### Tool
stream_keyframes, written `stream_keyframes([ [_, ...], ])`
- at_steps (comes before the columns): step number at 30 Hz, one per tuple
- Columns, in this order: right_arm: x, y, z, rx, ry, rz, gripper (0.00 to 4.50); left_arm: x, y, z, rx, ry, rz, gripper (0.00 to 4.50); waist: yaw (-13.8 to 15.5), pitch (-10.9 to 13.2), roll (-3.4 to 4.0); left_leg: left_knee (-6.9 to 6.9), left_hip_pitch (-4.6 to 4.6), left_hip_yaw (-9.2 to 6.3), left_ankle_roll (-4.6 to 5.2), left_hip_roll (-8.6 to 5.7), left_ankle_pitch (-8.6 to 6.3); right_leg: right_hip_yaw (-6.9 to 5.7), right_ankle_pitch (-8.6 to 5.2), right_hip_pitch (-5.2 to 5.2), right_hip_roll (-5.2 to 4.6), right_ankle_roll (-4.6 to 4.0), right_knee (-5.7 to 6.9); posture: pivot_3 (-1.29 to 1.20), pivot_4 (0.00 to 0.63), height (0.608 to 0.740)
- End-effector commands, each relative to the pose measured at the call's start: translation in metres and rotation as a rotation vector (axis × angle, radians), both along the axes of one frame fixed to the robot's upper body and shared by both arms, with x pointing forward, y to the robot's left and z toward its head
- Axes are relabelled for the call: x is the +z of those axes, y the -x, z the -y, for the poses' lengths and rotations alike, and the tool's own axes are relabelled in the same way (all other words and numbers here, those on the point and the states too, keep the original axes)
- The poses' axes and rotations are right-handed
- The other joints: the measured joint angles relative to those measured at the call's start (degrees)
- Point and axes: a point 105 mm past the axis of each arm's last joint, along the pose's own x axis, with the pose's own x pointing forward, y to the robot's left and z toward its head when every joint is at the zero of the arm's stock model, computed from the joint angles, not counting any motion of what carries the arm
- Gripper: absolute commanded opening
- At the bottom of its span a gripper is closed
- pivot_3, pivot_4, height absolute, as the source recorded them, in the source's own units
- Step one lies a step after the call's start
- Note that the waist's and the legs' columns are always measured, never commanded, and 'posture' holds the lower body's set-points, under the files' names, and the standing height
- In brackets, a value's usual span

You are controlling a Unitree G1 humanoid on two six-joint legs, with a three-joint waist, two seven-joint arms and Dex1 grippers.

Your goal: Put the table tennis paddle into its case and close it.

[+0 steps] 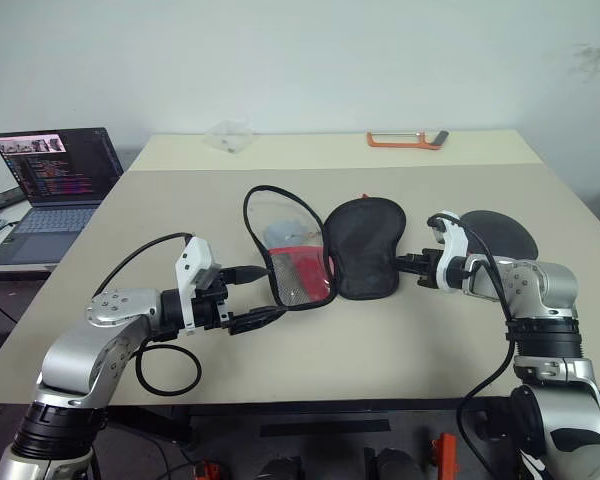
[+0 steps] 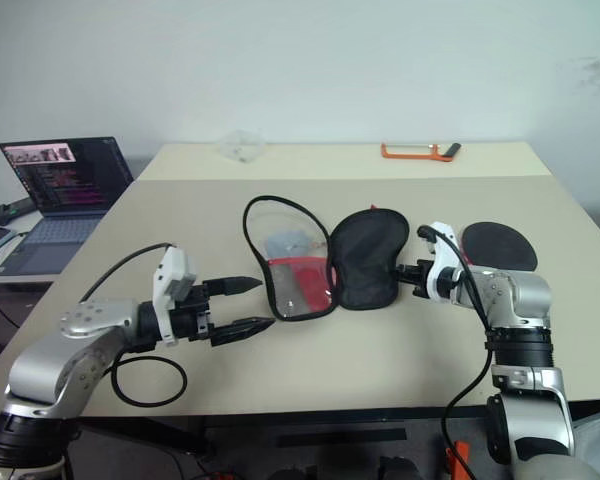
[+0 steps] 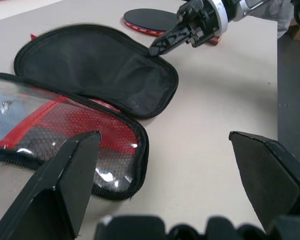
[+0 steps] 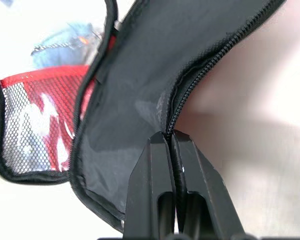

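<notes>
My two arms reach over the bench point(image 1: 400, 330) from its near edge, with the case point(image 1: 325, 250) lying unzipped and spread flat at the bench's middle. The case shows two halves joined along one side: the half toward the bench's left edge has a clear window and a red mesh panel, ringed by a black zip border, and the half toward the right edge shows plain black fabric. My right jaws point(image 1: 412, 264) are pressed fully together, their tips at the right rim of the black half; the right wrist view places those tips against the zip teeth along that rim, though whether fabric is pinched between them cannot be told. My left jaws point(image 2: 242, 305) stand at their widest and hold nothing, their tips just beside the near left rim of the windowed half, pointing toward it. The table tennis paddle point(image 1: 500, 233) lies flat, black face up with a red edge visible, toward the right edge of the bench, just beyond my right forearm and apart from the case. An orange-framed tool point(image 1: 407, 140) rests near the far edge, a crumpled clear wrapper point(image 1: 230, 137) toward the far left corner. An open laptop point(image 1: 52, 190) sits on a separate surface beyond the bench's left edge.
</notes>
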Motion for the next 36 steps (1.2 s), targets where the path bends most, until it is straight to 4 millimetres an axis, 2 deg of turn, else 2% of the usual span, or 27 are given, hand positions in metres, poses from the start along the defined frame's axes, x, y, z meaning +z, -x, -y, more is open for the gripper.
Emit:
stream_keyframes([
  [1, 0.011, -0.005, 0.006, -0.011, 0.022, 0.054, 0.04, 0.009, 0.004, 0.003, -0.023, -0.003, 0.034, 4.5, 0.08, 0.0, 0.0, 0.0, 0.0, 0.0, 0.0, 0.0, 0.0, 0.0, 0.0, 0.0, 0.0, 0.0, 0.0, 0.0, 0.15, 0.74],
  [11, 0.003, -0.005, 0.025, -0.022, 0.092, 0.026, 0.04, 0.009, 0.003, 0.002, -0.023, -0.013, 0.036, 4.5, 0.27, 0.01, 0.0, 0.0, -0.01, 0.0, 0.0, 0.0, 0.0, -0.01, 0.0, 0.0, 0.0, 0.0, -0.01, 0.0, 0.15, 0.74],
  [17, -0.001, -0.007, 0.027, -0.035, 0.122, 0.025, 0.04, 0.008, 0.001, 0.003, -0.027, -0.015, 0.04, 4.5, 0.25, 0.01, -0.01, 0.0, -0.01, 0.0, -0.01, 0.01, 0.01, -0.01, 0.0, 0.0, 0.0, 0.0, -0.01, 0.0, 0.15, 0.74],
  [20, 0.002, -0.008, 0.026, -0.039, 0.095, 0.03, 0.63, 0.009, -0.002, 0.004, -0.03, -0.015, 0.044, 4.5, 0.29, 0.01, -0.01, 0.02, -0.02, 0.0, -0.13, 0.0, 0.07, -0.02, 0.0, 0.01, -0.01, 0.0, -0.01, 0.0, 0.15, 0.74],
  [23, 0.003, -0.004, 0.029, -0.041, 0.107, 0.04, 1.67, 0.01, -0.002, 0.004, -0.033, -0.013, 0.047, 4.5, 0.28, 0.01, -0.01, 0.02, -0.02, 0.0, -0.17, 0.0, 0.09, -0.02, 0.0, 0.01, -0.01, 0.0, -0.02, 0.0, 0.15, 0.74],
  [27, 0.006, 0.014, 0.041, 0.084, 0.265, 0.173, 3.03, 0.012, -0.002, 0.004, -0.025, 0.011, 0.053, 4.5, 0.57, 0.02, -0.03, 0.01, -0.07, -0.02, -0.16, 0.0, 0.09, -0.06, 0.0, 0.01, -0.01, 0.01, -0.1, 0.0, 0.15, 0.74],
  [31, 0.021, 0.03, 0.043, 0.179, 0.249, 0.256, 4.47, 0.009, -0.001, 0.005, -0.026, 0.007, 0.05, 4.5, 0.42, 0.05, -0.07, 0.04, -0.11, -0.02, -0.13, -0.02, 0.07, -0.1, 0.0, 0.04, -0.02, 0.04, -0.17, 0.0, 0.15, 0.74],
  [34, 0.038, 0.037, 0.047, 0.197, 0.234, 0.336, 4.47, 0.009, -0.002, 0.008, -0.029, 0.012, 0.056, 4.5, 0.23, 0.08, -0.07, 0.04, -0.09, 0.0, -0.12, 0.03, 0.07, -0.08, 0.0, 0.04, -0.01, 0.04, -0.12, 0.0, 0.15, 0.74],
  [36, 0.043, 0.034, 0.058, 0.14, 0.25, 0.357, 4.47, 0.014, -0.004, 0.012, -0.028, 0.028, 0.072, 4.5, 0.32, 0.08, -0.07, 0.05, -0.07, -0.01, -0.09, 0.03, 0.05, -0.08, 0.0, 0.04, 0.0, 0.03, -0.09, 0.0, 0.15, 0.74],
])
